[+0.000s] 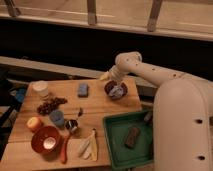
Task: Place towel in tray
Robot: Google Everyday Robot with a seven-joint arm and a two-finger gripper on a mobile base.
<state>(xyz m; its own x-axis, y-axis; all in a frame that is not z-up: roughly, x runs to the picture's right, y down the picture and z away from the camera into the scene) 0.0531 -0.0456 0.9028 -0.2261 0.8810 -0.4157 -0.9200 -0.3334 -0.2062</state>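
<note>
At the far left of the wooden table [107,105] you see 1 white cup [40,88] near the back edge. In front of it lies a bunch of dark grapes [50,106]. Closer to you sit 1 orange ball [34,123] and 1 big red bowl [46,140] at the front left corner. Just right of the ball stands a blue cup [56,118], and next to that a small dark cup [71,125]. A thin red stick [65,147] lies beside the red bowl, with some pale yellow pieces [89,146] just right of it.

Near the middle, toward the back, you see 1 blue block [83,90] lying flat.

Move right and you reach a dark bowl [108,90]. A crumpled pale blue and white thing [118,92], which looks like the towel, lies inside this bowl. The gripper [114,85] hangs right over the bowl, at the towel's back edge. You cannot tell if it is spread wide or pinching the cloth.

In front and to the right sits the green tray [114,142]. It holds 1 brown block [132,136] in the middle and 1 dark thing [148,117] in its back right corner. The towel is not in the tray.

The white arm [150,75] bends back to the big white robot body [182,125] at the far right.
</note>
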